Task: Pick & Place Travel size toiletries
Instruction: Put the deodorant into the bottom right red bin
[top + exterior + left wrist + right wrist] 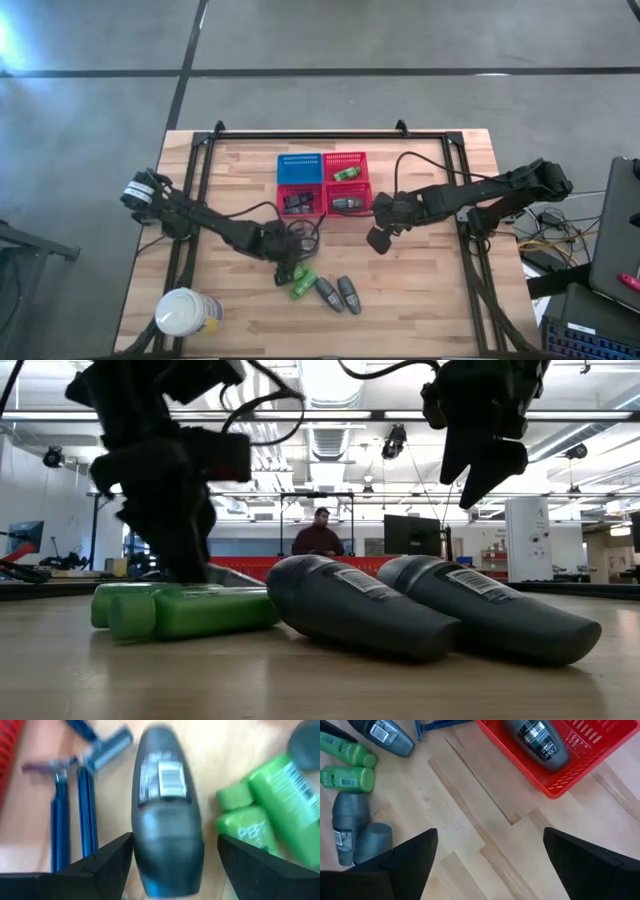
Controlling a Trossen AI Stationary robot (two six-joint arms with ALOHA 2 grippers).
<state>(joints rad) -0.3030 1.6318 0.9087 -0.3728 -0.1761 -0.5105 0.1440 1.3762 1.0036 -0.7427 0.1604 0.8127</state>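
Observation:
Several toiletries lie on the wood near the table's near edge: two green bottles [301,285] and two grey rounded bottles [338,293], which lie side by side in the low view [360,605]. My left gripper [175,840] is open and low over a third grey bottle [167,820], one finger on each side of its cap end. My right gripper [490,832] is open and hangs above bare wood to the right of the red baskets [380,238]. One red basket holds a grey bottle [535,740], another a green one [346,174]. My left gripper comes from above with its open fingers [107,862] on either side of the grey bottle's cap end [167,855], across the bottle. The bottle lies flat on the table. Whether a finger touches it I cannot tell.
Blue razors [60,820] lie beside the grey bottle, and the green bottles [245,825] lie on its other side. A blue basket [300,167] and three red ones [348,200] stand mid-table. A large white jar [185,312] stands at the near left corner. A person [318,535] sits beyond the table.

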